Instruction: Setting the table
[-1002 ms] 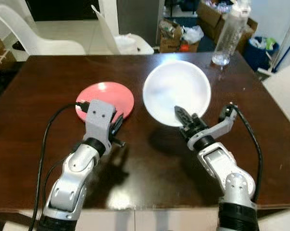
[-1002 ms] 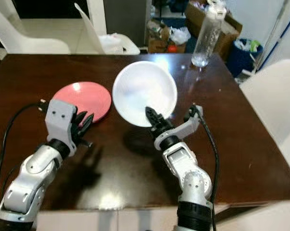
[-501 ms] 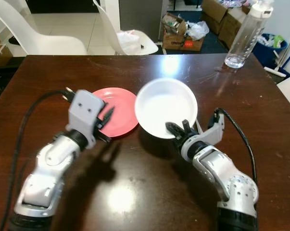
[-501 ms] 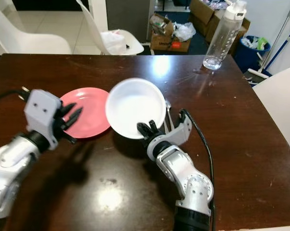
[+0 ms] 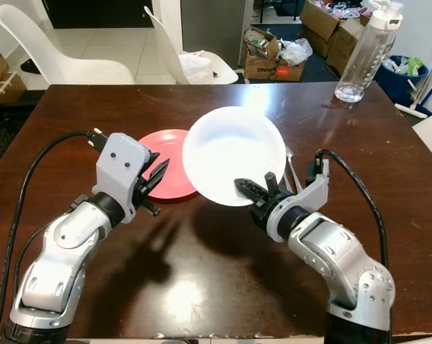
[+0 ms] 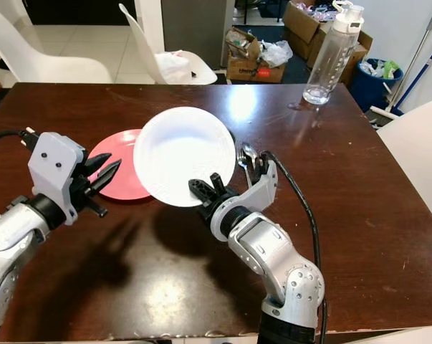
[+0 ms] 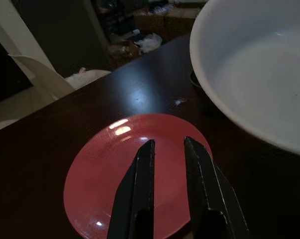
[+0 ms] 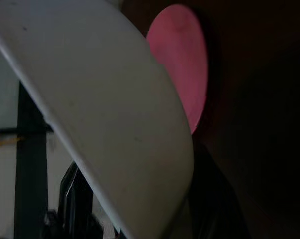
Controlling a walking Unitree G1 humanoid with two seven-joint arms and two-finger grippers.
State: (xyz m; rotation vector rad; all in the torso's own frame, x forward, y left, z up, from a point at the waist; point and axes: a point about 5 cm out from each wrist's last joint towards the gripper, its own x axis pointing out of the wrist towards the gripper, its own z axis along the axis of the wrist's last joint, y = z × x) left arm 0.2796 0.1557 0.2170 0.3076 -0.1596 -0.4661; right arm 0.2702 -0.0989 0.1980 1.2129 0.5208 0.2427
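My right hand (image 5: 253,192) is clamped on the near rim of the white bowl (image 5: 233,154), which it carries lifted and tilted above the dark wooden worktop (image 5: 223,269), its shadow lying on the wood just below. The raised bowl overlaps the right edge of the pink plate (image 5: 164,163), which lies flat on the worktop toward my left. My left hand (image 5: 155,178) hovers over the near edge of that pink plate, its two black fingers (image 7: 142,189) slightly parted and holding nothing, as the left wrist view makes plain.

Just to the right of the white bowl, a piece of cutlery, seemingly a spoon (image 6: 246,153) with perhaps another piece beside it, rests on the wood; I cannot make out exactly what is there. A clear water bottle (image 5: 364,49) stands at the far right corner of the worktop, well apart from the plate and bowl. White chairs (image 5: 65,50) sit beyond the far edge.

By my reckoning, the setting is partly done: one plate is down and some cutlery is out, but the white bowl has no place yet. What remains, as I judge it, is to lower that bowl flat at a setting of its own, clear of the pink plate, and then line up the cutlery beside it.
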